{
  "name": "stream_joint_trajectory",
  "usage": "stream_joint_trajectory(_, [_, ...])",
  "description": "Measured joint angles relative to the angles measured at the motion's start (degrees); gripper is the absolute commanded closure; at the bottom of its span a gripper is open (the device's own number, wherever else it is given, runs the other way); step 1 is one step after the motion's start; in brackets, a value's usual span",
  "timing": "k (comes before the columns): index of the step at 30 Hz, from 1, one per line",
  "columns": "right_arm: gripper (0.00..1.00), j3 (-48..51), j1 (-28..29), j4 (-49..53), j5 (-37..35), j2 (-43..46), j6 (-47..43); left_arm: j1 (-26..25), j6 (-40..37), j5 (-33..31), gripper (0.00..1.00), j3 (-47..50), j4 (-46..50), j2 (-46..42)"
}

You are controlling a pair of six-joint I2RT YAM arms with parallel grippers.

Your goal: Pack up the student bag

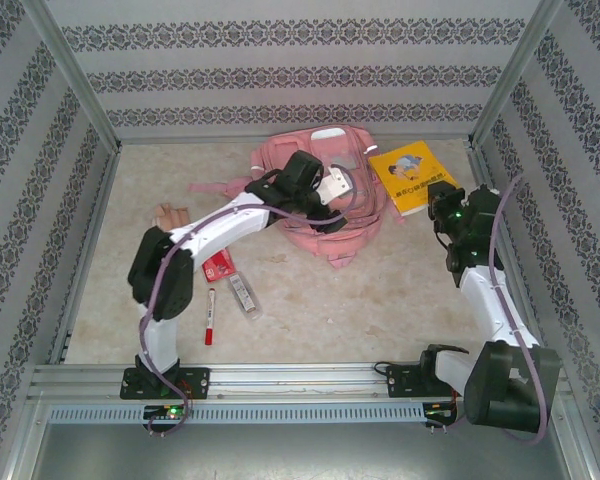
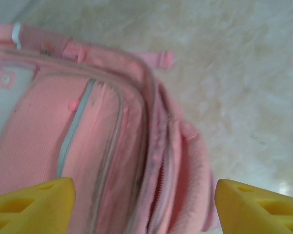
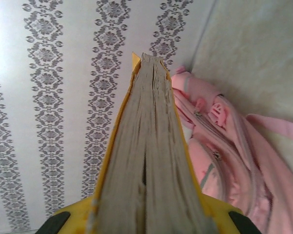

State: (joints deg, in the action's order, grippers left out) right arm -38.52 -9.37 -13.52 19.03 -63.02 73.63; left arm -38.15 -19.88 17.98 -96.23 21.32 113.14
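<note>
Status: left arm (image 1: 215, 232) has its elbow folded up near the base and the forearm reaching forward toward centre. The left hand (image 1: 332, 196) points down with jaws spread wide, yellow fingers (image 2: 33, 203) well apart at either side of the wrist view. The right arm (image 1: 485, 300) stretches forward along the right side, right hand (image 1: 443, 207) clamped tight on the edge of a yellow book (image 3: 146, 146).

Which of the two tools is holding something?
The right tool, shut on the yellow book; the left tool hangs open above the pink student bag, gripping nothing.
</note>
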Motion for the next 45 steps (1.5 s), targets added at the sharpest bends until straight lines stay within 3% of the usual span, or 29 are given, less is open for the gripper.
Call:
stream_joint_trajectory(13, [1.0, 0.4, -0.2, 4.9, 2.7, 2.6, -5.7, -0.2, -2.2, -8.5, 0.21, -24.9, 13.6, 23.2])
stream_joint_trajectory(15, [1.0, 0.4, -0.2, 5.3, 3.2, 2.6, -6.2, -0.2, -2.1, -10.2, 0.32, -27.4, 15.4, 25.0])
stream_joint_trajectory(19, [1.0, 0.4, -0.2, 5.6, 3.8, 2.6, -6.6, -0.2, -1.4, -12.7, 0.65, -34.8, 19.3, 29.2])
stream_joint_trajectory(22, [1.0, 0.4, -0.2, 6.0, 3.8, 2.6, -6.5, -0.2, -0.8, -12.6, 0.95, -40.0, 23.1, 31.9])
stream_joint_trajectory(23, [1.0, 0.4, -0.3, 6.6, 3.7, 2.7, -6.5, -0.2, -0.6, -12.5, 1.0, -41.1, 24.2, 32.4])
stream_joint_trajectory(31, [1.0, 1.3, -0.7, 13.7, 4.7, 6.0, -8.4, 0.0, -1.7, -15.4, 1.0, -43.0, 27.7, 32.0])
stream_joint_trajectory(40, [1.0, 7.6, -0.1, 19.7, 14.3, 13.7, -9.4, 2.4, 1.0, -17.4, 1.0, -44.0, 25.3, 22.8])
stream_joint_trajectory(45, [1.0, 6.7, 1.4, 21.3, 21.3, 11.8, -12.9, 4.2, 2.8, -17.9, 1.0, -47.8, 23.2, 20.2])
